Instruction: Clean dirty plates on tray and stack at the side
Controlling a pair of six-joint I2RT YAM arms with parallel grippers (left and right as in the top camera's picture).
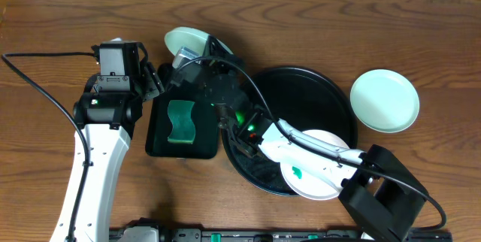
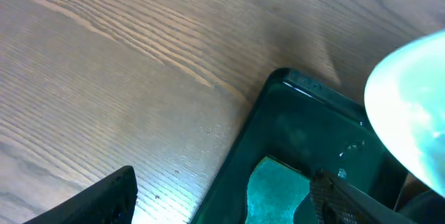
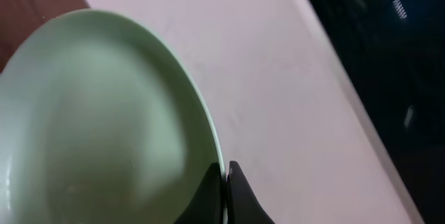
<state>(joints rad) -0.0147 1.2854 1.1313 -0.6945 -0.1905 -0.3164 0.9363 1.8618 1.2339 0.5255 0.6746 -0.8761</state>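
Note:
My right gripper (image 1: 194,55) (image 3: 226,182) is shut on the rim of a pale mint-green plate (image 1: 185,40) (image 3: 104,126), holding it tilted above the far end of the dark green tray. That plate also shows at the right edge of the left wrist view (image 2: 410,120). A white plate (image 1: 316,173) with a small green smear lies at the near edge of the round black tray (image 1: 301,95), partly under my right arm. Another mint plate (image 1: 385,101) rests on the table right of the tray. My left gripper (image 1: 154,80) (image 2: 222,203) is open and empty beside the green tray's far left corner.
A rectangular dark green tray (image 1: 158,140) (image 2: 292,126) left of the black tray holds a green sponge (image 1: 180,120) (image 2: 278,189). My right arm stretches across the black tray from the near right. A black cable (image 1: 37,92) runs over the table at the left.

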